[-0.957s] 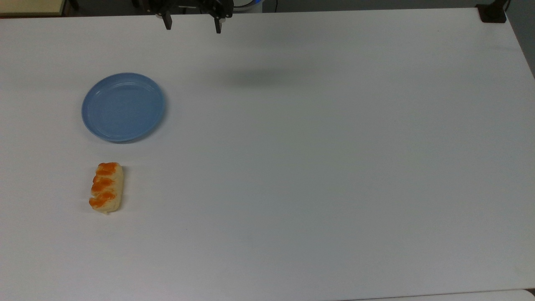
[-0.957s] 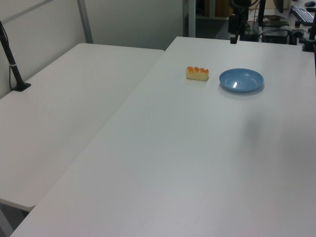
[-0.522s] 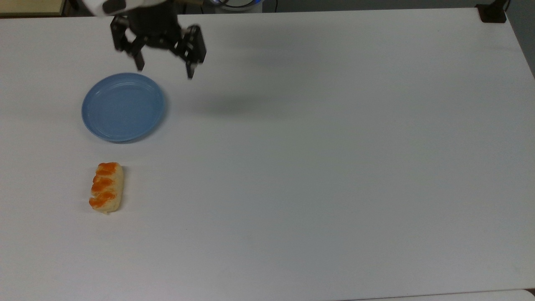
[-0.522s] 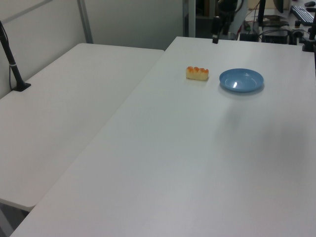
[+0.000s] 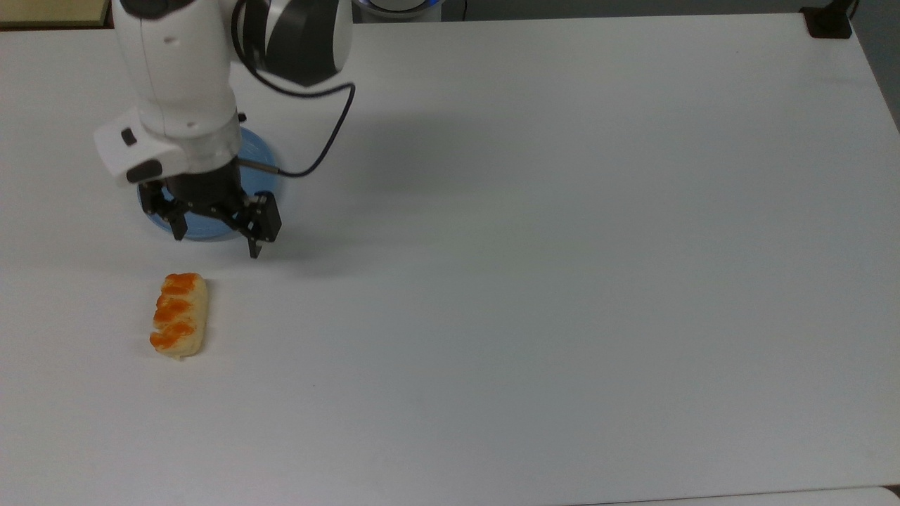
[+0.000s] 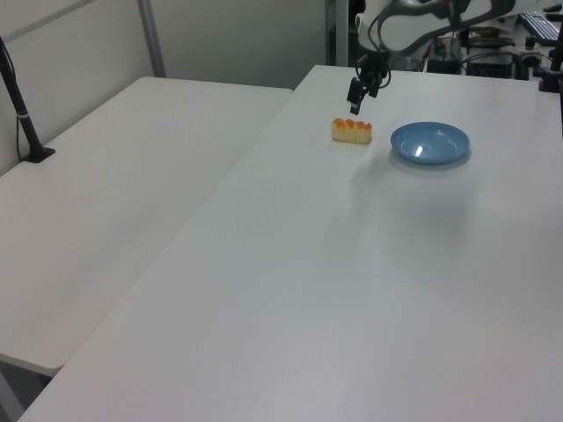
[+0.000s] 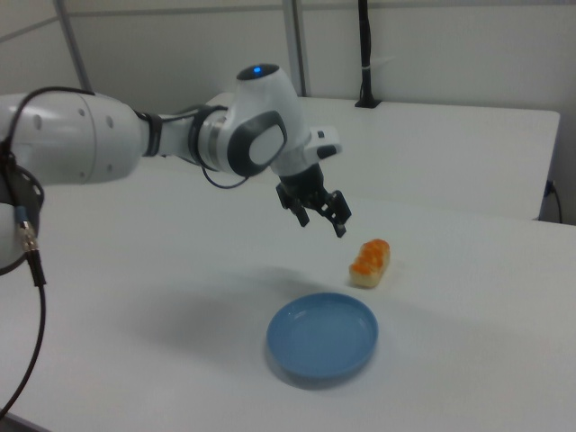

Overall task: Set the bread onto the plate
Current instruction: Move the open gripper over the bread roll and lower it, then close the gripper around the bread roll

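1. We see the bread lying flat on the white table, untouched, its glazed patches facing up. In the top view it sits just below the plate, apart from it; in the right view the bread lies beyond the plate.

2. The plate is bare, so we judge the task to be at its first step: the approach to the bread, with nothing grasped yet.

3. The gripper hangs in the air with its fingers spread wide and nothing between them. In the top view it overlaps the plate's lower edge, short of the bread. In the left view the gripper is above the bread, clearly off the table.

4. The bread lies ahead of and below the fingertips, not between them.

5. We think the next move calls for carrying the gripper on over the bread, lining the spread fingers across its narrow width, then lowering before closing.
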Motion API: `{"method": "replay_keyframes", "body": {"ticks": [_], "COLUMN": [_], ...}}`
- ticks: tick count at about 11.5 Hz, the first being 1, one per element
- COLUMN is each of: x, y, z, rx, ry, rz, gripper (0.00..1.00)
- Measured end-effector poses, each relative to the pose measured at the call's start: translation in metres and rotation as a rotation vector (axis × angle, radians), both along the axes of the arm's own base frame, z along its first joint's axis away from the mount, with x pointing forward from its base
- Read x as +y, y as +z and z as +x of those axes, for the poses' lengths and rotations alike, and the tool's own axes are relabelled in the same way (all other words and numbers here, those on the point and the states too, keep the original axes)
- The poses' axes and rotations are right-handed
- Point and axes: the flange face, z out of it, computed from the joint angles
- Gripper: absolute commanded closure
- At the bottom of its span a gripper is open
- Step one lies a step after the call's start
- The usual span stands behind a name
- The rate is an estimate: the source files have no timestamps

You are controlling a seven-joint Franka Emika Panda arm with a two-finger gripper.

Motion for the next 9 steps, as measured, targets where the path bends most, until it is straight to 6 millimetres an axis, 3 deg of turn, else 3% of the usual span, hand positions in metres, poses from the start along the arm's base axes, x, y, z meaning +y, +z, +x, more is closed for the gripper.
{"method": "replay_keyframes", "body": {"ticks": [2, 4, 5, 9], "x": [-0.004, -0.02, -0.03, -0.049], "y": [-0.046, -0.087, -0.094, -0.083], "z": [0.017, 0.028, 0.03, 0.031], "rx": [-0.028, -0.094, -0.114, -0.127], "ry": [0.009, 0.006, -0.001, 0.031], "rz": [-0.027, -0.06, -0.071, -0.109], "gripper": [0.0, 0.0, 0.0, 0.0]}}
